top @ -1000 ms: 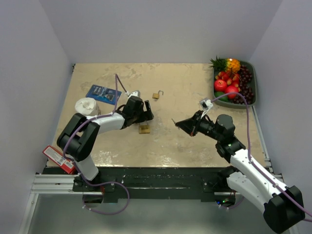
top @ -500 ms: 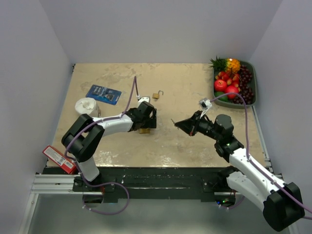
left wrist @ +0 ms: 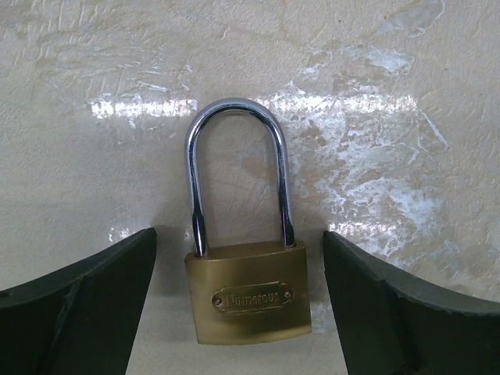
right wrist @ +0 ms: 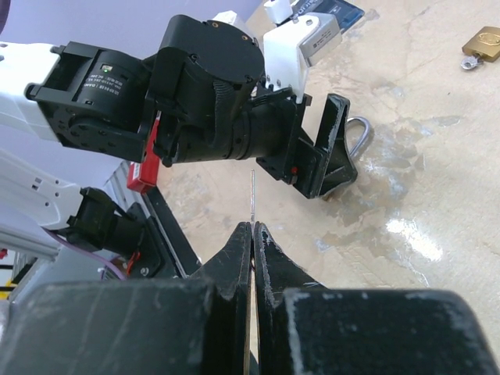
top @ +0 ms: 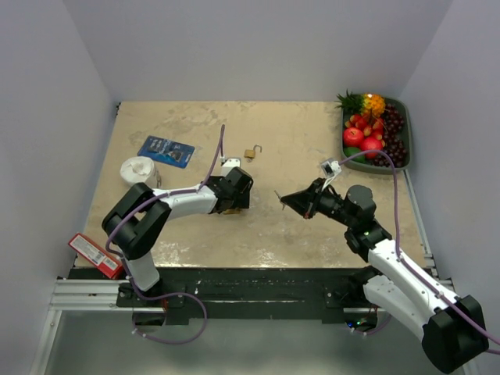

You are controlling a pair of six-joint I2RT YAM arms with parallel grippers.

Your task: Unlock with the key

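Brass-gold padlock [left wrist: 248, 301], bright chrome shackle, against the beige table [left wrist: 406, 94] mottled with pale glossy patches. Left gripper [left wrist: 238, 234] matte black at both lower corners. A thin silver key [right wrist: 252, 191]. From overhead: blue card [top: 166, 150] upper left, red box [top: 94, 254] lower left, purple cables [top: 396, 211], dark green tray [top: 407, 117] of red, orange and purple fruit.

Left gripper [left wrist: 238, 242] fingers [left wrist: 86, 312] flank padlock [left wrist: 248, 301], narrow gap each side, bare table [left wrist: 391, 117] ahead, right gripper [right wrist: 252, 234] well apart.
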